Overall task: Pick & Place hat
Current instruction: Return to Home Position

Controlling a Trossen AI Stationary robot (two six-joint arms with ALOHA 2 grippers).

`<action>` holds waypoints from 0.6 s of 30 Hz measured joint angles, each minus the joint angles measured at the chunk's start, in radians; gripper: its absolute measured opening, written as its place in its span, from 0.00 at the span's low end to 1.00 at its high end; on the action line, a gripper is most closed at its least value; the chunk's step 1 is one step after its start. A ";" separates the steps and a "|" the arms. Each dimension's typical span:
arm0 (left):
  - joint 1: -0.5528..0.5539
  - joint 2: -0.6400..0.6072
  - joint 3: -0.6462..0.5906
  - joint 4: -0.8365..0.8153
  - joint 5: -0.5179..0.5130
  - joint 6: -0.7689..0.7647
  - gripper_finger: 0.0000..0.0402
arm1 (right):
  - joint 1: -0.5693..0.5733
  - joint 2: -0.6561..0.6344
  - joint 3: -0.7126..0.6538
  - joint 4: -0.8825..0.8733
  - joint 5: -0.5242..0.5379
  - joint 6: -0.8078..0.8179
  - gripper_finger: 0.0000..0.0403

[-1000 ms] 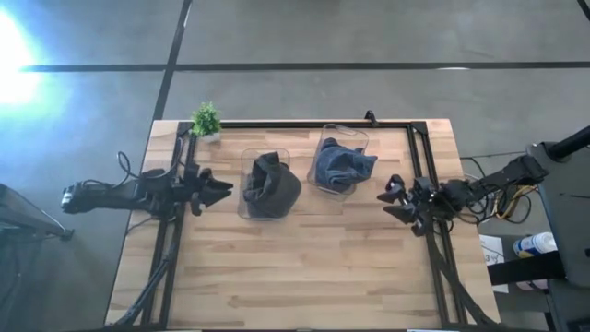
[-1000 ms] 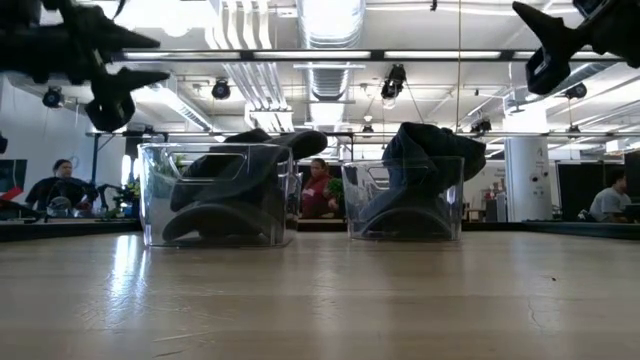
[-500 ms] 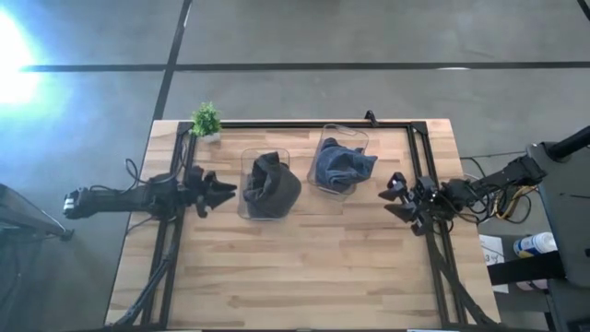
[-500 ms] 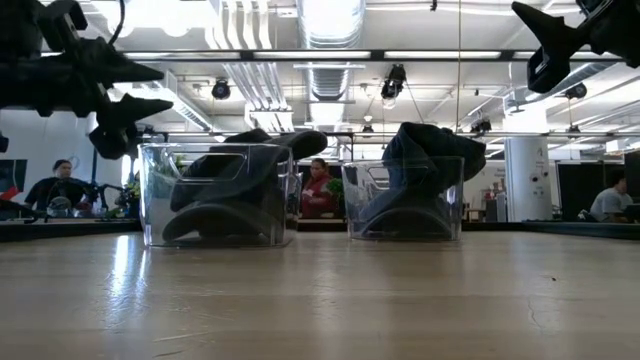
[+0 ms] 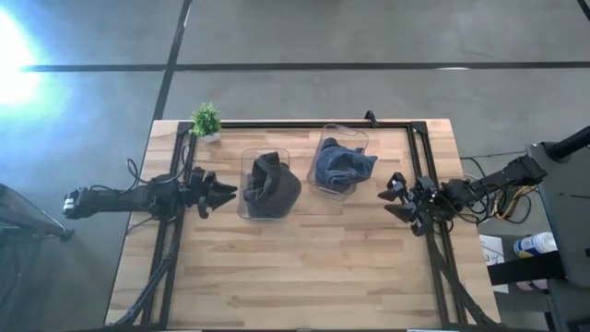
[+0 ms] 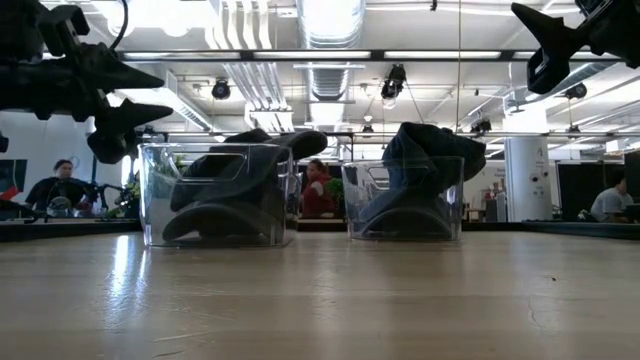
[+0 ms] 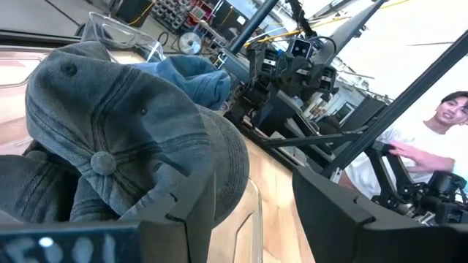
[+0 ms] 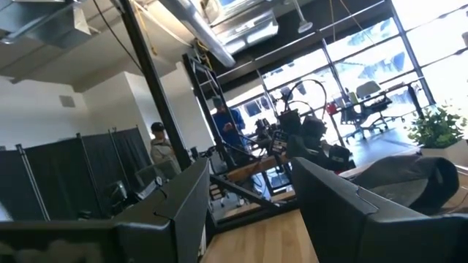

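Observation:
A dark grey cap sits in the left clear bin, its brim hanging over the bin's rim; the left wrist view shows its crown and button. A blue cap fills the right clear bin and bulges over its rim. My left gripper hovers open just left of the grey cap, above the table. My right gripper hangs open near the table's right rail, clear of both bins.
A small potted plant stands at the table's far left corner. Black frame rails run along the table's sides and far edge. Bare wood stretches in front of the bins. People sit in the room behind.
My left gripper has moved a little toward the table's right, closer to the grey cap, and dropped slightly. The caps, the bins and my right gripper have stayed put.

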 joint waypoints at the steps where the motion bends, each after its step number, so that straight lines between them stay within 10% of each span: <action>1: 0.000 0.000 0.000 0.000 0.000 0.000 0.44 | 0.000 0.000 0.000 0.000 0.000 0.000 0.48; 18: 0.000 0.002 0.000 0.001 0.000 0.000 0.44 | -0.235 -0.051 0.000 -0.104 -0.212 -0.178 0.48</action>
